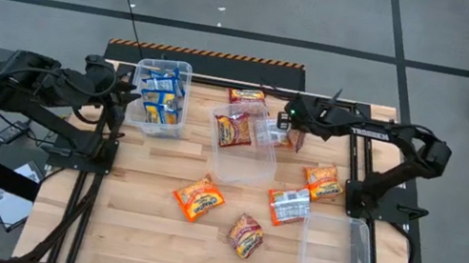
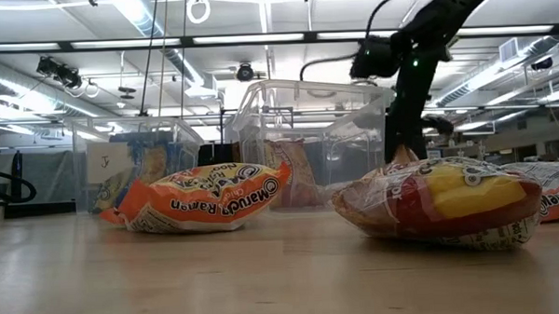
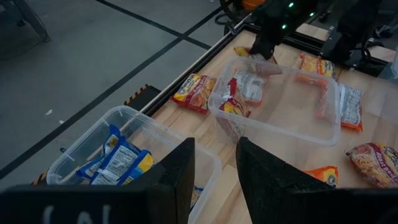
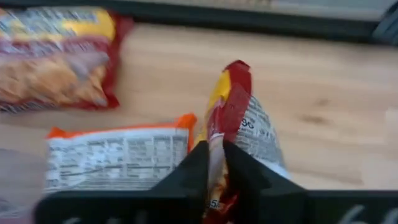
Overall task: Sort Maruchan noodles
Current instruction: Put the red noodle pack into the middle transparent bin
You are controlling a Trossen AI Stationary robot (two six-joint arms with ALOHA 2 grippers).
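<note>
Blue-and-yellow packets lie in the clear bin [image 1: 160,95] at the far left. The middle clear bin [image 1: 252,169] holds a dark red packet [image 1: 235,130]. My right gripper [image 1: 295,133] is at this bin's far right corner, shut on a dark red-and-yellow packet [image 4: 233,118]. An orange-and-white packet [image 4: 118,155] lies label up beside it. My left gripper [image 3: 214,168] is open and empty beside the blue bin. Loose packets lie on the table: orange ones [image 1: 200,197] [image 1: 322,181], a white-backed one [image 1: 287,205], dark red ones [image 1: 245,235] [image 1: 246,96]. My right gripper pinches the dark red-and-yellow packet between its two fingers at a crinkled edge [image 4: 217,146]. The fingers slant down from above. The packet stands on edge and sticks out past the fingertips. I cannot tell whether its far end touches anything.
An empty clear bin [image 1: 337,261] lies at the near right of the table. The wooden table's near left [image 1: 130,229] is bare. The arm frames stand along both side edges of the table.
</note>
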